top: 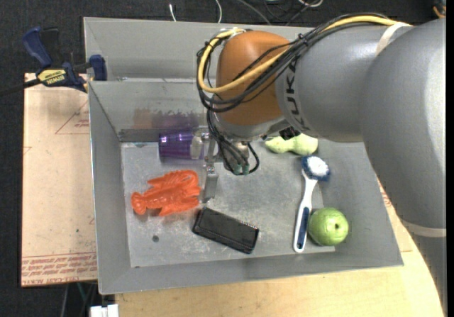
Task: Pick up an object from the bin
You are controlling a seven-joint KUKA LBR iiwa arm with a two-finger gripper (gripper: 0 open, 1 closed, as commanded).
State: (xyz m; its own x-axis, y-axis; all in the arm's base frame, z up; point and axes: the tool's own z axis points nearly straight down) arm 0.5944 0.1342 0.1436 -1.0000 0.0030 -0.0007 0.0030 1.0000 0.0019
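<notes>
Lobster (167,195), an orange toy, lay flat on the left part of the bin (106,167) floor in the camera view. It was clear of the walls, so it was probably open to a reach from above.

The gripper (210,188) hung upright below the arm's orange cover (248,81), just beside the lobster's right end and low over the floor. Whether it was touching the toy could not be told. Nor could it be told whether the gripper was open or closed, as it showed only as a narrow metal stem. Nothing was seen in its hold, so the pick looked not yet made. The upright stance likely suited a flat thing that has to be pinched from the top.

A black block (225,230) lay just below and to the right of the gripper, near enough to be nudged. A purple cup (177,145) lay on its side by the back wall. A brush (306,202) and a green apple (328,227) lay to the right, well apart from the gripper.
</notes>
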